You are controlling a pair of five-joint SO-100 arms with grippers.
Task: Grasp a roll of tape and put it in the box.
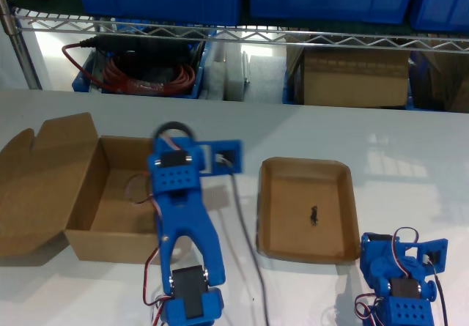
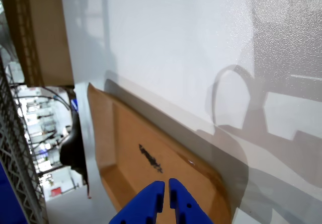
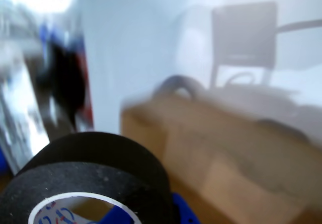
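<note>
Looking across the exterior view from its left, I see the box (image 1: 110, 194) first. It is light tan corrugated cardboard, and its long axis runs across the view. The flap lid (image 1: 40, 176) is folded out flat toward the exterior view's left, with a notch in its outer edge.

Next comes the arm that carries my second gripper (image 1: 174, 141), reaching from the near edge up over the box's right wall. This gripper holds the roll of tape (image 1: 174, 130), which sits at the arm's tip above the far right corner of the box. Only a dark arc of it shows there. In the second wrist view the roll of tape (image 3: 85, 183) is close to the lens: a black ring with a matte outer face and a pale core carrying small print. It stands on edge in the grip, and its hole faces the camera. The jaws are closed around it, with the box (image 3: 226, 158) blurred behind.

Further right lies the shallow tray (image 1: 308, 209), with a small dark mark on its floor.

At the exterior view's lower right is the other arm. Its gripper, my first gripper (image 2: 166, 194), has the blue tips nearly together, holding nothing, above the tray (image 2: 131, 148).
</note>
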